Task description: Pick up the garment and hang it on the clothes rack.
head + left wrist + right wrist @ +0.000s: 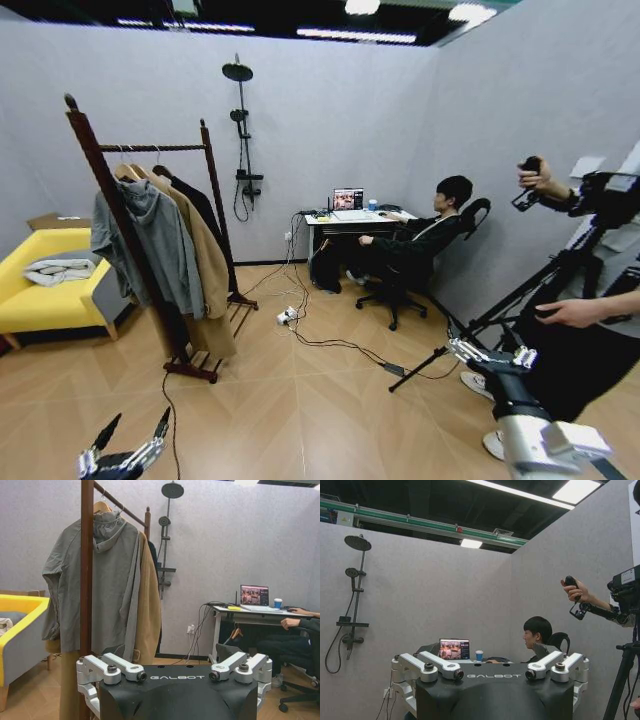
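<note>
- At my 9 o'clock in the head view sits a yellow sofa (40, 300), well apart from the rack.
- The rack (113, 205) stands on the floor at about 10 o'clock, its bar (152, 147) running between the two posts.
- Three items hang on that bar: a grey jacket (150, 240) nearest me, a tan coat (208, 262) behind it, and the garment (197, 203) at the far end, by the far post.
- The garment is mostly hidden by the tan coat; I see only its dark shoulder and sleeve edge. In the left wrist view it is a dark sliver (153, 555) past the coat.
- My left gripper (133, 432) hangs low at 7 o'clock, its fingers (105, 432) spread apart and holding nothing.
- From that gripper the garment lies at about 1 o'clock, well apart, with the grey jacket and tan coat between.
- My right gripper (492, 353) is at 4 o'clock, away from the rack; it is open and holding nothing.
- From the right gripper the garment lies at about 10 o'clock, well apart across open floor.
</note>
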`<state>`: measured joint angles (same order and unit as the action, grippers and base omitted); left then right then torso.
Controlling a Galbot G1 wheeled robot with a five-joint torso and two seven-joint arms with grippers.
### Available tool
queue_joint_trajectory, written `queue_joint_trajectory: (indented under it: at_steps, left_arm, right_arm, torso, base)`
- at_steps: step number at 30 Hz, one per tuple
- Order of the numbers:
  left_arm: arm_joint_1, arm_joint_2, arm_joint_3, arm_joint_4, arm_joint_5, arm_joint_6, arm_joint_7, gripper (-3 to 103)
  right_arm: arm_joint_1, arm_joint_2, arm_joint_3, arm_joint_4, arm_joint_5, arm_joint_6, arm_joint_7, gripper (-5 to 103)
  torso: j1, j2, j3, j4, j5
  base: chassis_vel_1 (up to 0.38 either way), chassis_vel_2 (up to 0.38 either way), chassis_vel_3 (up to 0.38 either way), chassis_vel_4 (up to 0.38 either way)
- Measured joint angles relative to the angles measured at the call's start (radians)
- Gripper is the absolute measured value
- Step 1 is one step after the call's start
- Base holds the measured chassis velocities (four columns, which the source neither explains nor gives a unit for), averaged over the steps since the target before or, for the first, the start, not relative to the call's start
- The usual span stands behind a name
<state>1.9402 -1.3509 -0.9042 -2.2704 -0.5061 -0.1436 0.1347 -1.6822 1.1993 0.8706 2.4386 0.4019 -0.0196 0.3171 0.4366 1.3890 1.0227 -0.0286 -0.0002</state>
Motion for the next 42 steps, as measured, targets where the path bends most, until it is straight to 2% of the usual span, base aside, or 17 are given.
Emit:
queue_joint_trajectory:
  at_steps: [22,35,42]
  left_arm:
    - [0.000,0.000,0.000,0.000,0.000,0.000,0.001,100]
    - [0.000,0.000,0.000,0.000,0.000,0.000,0.000,100]
    - [0.000,0.000,0.000,0.000,0.000,0.000,0.000,100]
  right_arm:
    - [0.000,0.000,0.000,0.000,0.000,0.000,0.000,100]
    - [0.000,0.000,0.000,0.000,0.000,0.000,0.000,100]
    - [0.000,0.000,0.000,0.000,0.000,0.000,0.000,100]
  torso:
    - [0.000,0.000,0.000,0.0002,0.0010]
    - [0.001,0.001,0.001,0.0001,-0.0001]
    - [0.021,0.042,0.022,0.0001,0.0003]
  base:
    - [-0.090,-0.088,0.095,0.086]
    - [-0.002,-0.007,0.008,0.010]
    - [0.000,0.000,0.000,0.000]
